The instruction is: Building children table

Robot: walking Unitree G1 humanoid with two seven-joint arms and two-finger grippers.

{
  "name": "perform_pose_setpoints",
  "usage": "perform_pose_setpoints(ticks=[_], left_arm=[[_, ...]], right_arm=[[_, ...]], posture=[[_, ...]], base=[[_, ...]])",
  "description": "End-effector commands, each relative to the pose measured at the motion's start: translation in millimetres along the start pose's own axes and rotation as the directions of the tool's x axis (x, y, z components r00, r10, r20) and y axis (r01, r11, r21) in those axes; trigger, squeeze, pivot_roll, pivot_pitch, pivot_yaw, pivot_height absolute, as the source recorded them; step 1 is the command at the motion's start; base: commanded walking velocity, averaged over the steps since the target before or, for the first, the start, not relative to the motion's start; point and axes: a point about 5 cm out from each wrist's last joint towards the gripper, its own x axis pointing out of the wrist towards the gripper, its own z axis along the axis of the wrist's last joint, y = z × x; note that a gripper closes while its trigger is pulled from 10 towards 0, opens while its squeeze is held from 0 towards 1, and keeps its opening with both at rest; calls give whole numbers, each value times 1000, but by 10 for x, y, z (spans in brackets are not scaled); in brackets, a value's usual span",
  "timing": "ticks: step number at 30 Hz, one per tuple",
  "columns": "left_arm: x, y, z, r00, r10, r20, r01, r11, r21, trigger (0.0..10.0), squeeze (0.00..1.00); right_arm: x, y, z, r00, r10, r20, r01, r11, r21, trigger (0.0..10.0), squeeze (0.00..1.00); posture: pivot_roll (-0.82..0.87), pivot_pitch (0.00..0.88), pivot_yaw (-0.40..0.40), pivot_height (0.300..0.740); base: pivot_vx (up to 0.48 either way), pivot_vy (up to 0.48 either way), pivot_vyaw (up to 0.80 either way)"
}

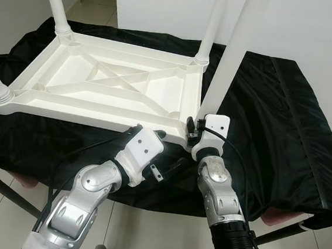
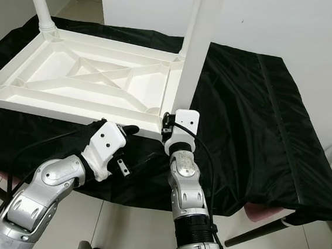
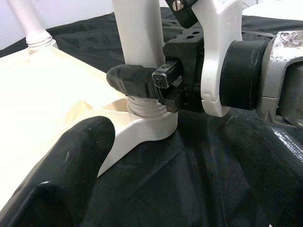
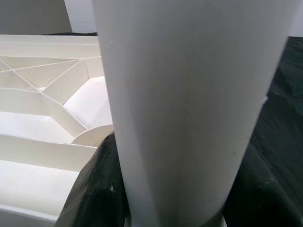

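Left wrist view: right pincer [image 3: 147, 87] clamped on the fourth leg [image 3: 137, 42].
Keep it upright over the corner socket [image 3: 142, 125] while turning; left pincer [image 3: 156, 175] stands apart.

Smooth white plastic tabletop [image 1: 108, 86], glossy black cloth [image 1: 272, 123]

A black cloth [image 1: 272, 123] drapes the low table [image 2: 262, 228], hanging over its edges above the tiled floor [image 1: 144, 228]. An upturned white plastic tabletop [image 1: 108, 86] lies directly on it.
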Motion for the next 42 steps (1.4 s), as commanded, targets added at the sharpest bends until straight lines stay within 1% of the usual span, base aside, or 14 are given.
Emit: perform_pose_setpoints(ticks=[1,3,5,7,8,9,10,24,25,26,27,36,39,42], left_arm=[[4,4,-34,999,46,-17,-46,999,-1,10000,0],[5,4,-34,999,46,-17,-46,999,-1,10000,0],[5,3,-37,999,46,-18,-46,999,0,10000,0],[5,4,-36,999,46,-18,-46,999,1,10000,0],[5,4,-36,999,45,-18,-45,999,1,10000,0],[5,4,-36,999,45,-18,-45,999,1,10000,0],[5,5,-37,999,46,-18,-46,999,1,10000,0],[3,7,-35,999,47,-20,-47,999,-2,10000,0],[2,8,-36,999,48,-21,-48,999,-3,10000,0],[2,8,-36,999,48,-21,-48,999,-3,10000,0],[1,10,-37,999,48,-22,-48,999,-2,10000,0],[0,29,-36,999,49,-22,-49,999,3,10000,0],[-4,52,-38,998,52,-25,-51,999,5,10000,0],[-7,49,-61,998,49,-32,-49,999,5,10000,0]], right_arm=[[-20,-5,-23,1000,-7,-13,7,1000,-10,10000,231],[-21,-5,-22,1000,-8,-14,8,1000,-11,10000,235],[-22,-15,-20,1000,-10,-14,10,1000,-14,10000,573],[-23,-17,-19,1000,-11,-15,11,1000,-15,10000,573],[-23,-18,-18,1000,-12,-14,12,1000,-15,10000,820],[-23,-18,-18,1000,-12,-14,12,1000,-15,10000,820],[-24,-19,-17,1000,-12,-13,12,1000,-16,10000,1000],[-44,-101,-27,1000,-10,-13,9,999,-38,10000,1000],[-45,-130,-35,1000,-10,-16,9,999,-46,10000,427],[-45,-130,-35,1000,-10,-16,9,999,-46,10000,427],[-46,-165,-45,1000,-5,-17,4,998,-60,10000,0],[-36,-261,-43,995,97,3,-96,991,-97,10000,0],[-25,-284,-27,973,230,13,-228,970,-84,10000,0],[-12,-321,-33,918,397,-7,-394,910,-126,10000,0]], posture=[[-79,83,-27,740],[-79,83,-27,740],[-79,84,-27,740],[-79,84,-27,740],[-80,84,-27,740],[-80,84,-27,740],[-80,84,-27,740],[-81,93,-26,740],[-81,93,-26,740],[-81,93,-26,740],[-81,94,-25,740],[-83,92,-11,740],[-83,92,-9,740],[-83,89,-7,740]], base=[[0,0,0],[0,0,0],[0,0,0],[0,0,0],[0,0,0],[0,0,0],[0,0,0],[0,0,0],[0,0,0],[0,0,0],[0,0,0],[0,0,0],[0,0,0],[0,0,0]])
